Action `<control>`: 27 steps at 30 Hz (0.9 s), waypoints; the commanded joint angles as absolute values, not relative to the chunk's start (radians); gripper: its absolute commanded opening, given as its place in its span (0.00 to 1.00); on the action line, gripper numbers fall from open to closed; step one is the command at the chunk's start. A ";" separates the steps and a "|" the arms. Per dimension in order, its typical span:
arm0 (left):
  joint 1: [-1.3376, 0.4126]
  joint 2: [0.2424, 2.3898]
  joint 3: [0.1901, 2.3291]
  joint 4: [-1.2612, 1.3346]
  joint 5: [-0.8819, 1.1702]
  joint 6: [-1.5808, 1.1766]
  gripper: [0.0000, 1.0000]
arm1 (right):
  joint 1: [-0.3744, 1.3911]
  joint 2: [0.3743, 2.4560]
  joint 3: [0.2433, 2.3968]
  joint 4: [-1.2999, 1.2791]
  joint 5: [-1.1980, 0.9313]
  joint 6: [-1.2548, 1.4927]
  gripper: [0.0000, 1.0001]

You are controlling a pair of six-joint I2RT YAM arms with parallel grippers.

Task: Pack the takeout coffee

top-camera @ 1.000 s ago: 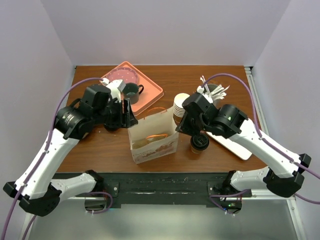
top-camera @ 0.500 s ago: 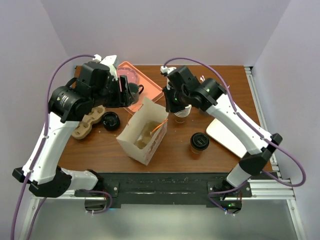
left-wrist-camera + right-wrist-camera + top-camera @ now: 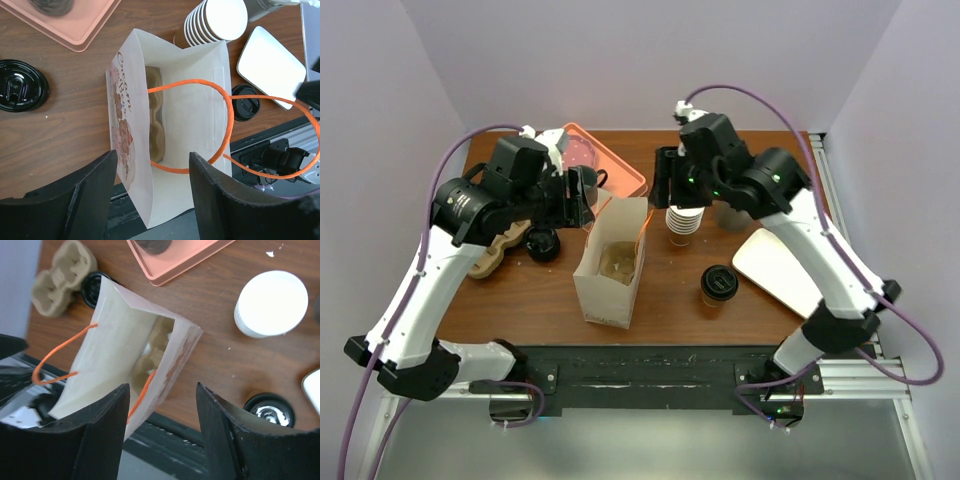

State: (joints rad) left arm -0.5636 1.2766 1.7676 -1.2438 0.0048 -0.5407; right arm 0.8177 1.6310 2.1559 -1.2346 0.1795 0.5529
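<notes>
Well, one takeout coffee (image 3: 718,285), another black lid (image 3: 541,243) (cup underneath unclear), carrier (image 3: 156,125) half-hidden in bag (image 3: 610,270); left gripper (image 3: 152,172), right gripper (image 3: 162,400) both spread, empty.

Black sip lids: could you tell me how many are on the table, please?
2. One lid is right of the paper bag; the second lid is left of it, beside the pulp carrier. More may be hidden.

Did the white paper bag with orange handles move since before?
Yes. The white paper bag turned and slid left, away from the brown paper cup with the black lid, which stayed put.
</notes>
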 commanded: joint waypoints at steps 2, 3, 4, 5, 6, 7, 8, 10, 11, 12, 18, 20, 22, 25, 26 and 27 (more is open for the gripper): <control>-0.560 1.256 1.761 -1.207 0.054 -0.566 0.64 | 0.828 1.435 2.011 -1.180 0.157 0.831 0.57; -0.558 1.255 1.755 -1.207 0.066 -0.571 0.64 | 0.837 1.392 1.956 -1.155 0.149 0.866 0.56; -0.560 1.252 1.750 -1.207 0.074 -0.574 0.64 | 0.851 1.373 1.932 -1.147 0.153 0.880 0.55; -0.560 1.247 1.746 -1.204 0.080 -0.575 0.64 | 0.894 1.356 1.904 -1.137 0.163 0.893 0.55; -0.560 1.241 1.729 -1.198 0.098 -0.581 0.64 | 0.919 1.312 1.840 -1.097 0.169 0.914 0.55; -0.560 1.224 1.718 -1.183 0.106 -0.586 0.64 | 0.969 1.292 1.800 -1.065 0.167 0.925 0.54; -0.560 1.215 1.689 -1.171 0.124 -0.600 0.64 | 0.991 1.267 1.725 -1.013 0.167 0.942 0.54; -0.558 1.180 1.658 -1.131 0.143 -0.617 0.64 | 1.063 1.221 1.659 -0.970 0.185 0.988 0.54; -0.560 1.171 1.629 -1.117 0.164 -0.630 0.64 | 1.086 1.213 1.614 -0.957 0.204 1.008 0.54; -0.560 1.157 1.620 -1.097 0.172 -0.637 0.64 | 1.109 1.203 1.597 -0.956 0.221 1.040 0.54; -0.560 1.143 1.600 -1.074 0.187 -0.650 0.64 | 1.207 1.239 1.571 -0.933 0.351 1.117 0.56; -0.560 1.144 1.601 -1.072 0.189 -0.649 0.64 | 1.215 1.288 1.618 -0.962 0.402 1.126 0.56; -0.560 1.146 1.600 -1.074 0.192 -0.650 0.64 | 1.216 1.353 1.664 -1.009 0.443 1.131 0.57; -0.560 1.138 1.592 -1.069 0.190 -0.655 0.64 | 1.216 1.397 1.707 -1.054 0.477 1.123 0.57; -0.560 1.137 1.595 -1.068 0.190 -0.655 0.64 | 1.218 1.420 1.710 -1.054 0.474 1.117 0.57; -0.558 1.134 1.597 -1.069 0.189 -0.655 0.64 | 1.218 1.431 1.712 -1.055 0.466 1.117 0.56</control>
State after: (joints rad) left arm -0.5632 1.1545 1.6028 -1.1084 0.1547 -0.6434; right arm 1.2110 1.3949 1.6642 -1.0218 0.3843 1.0893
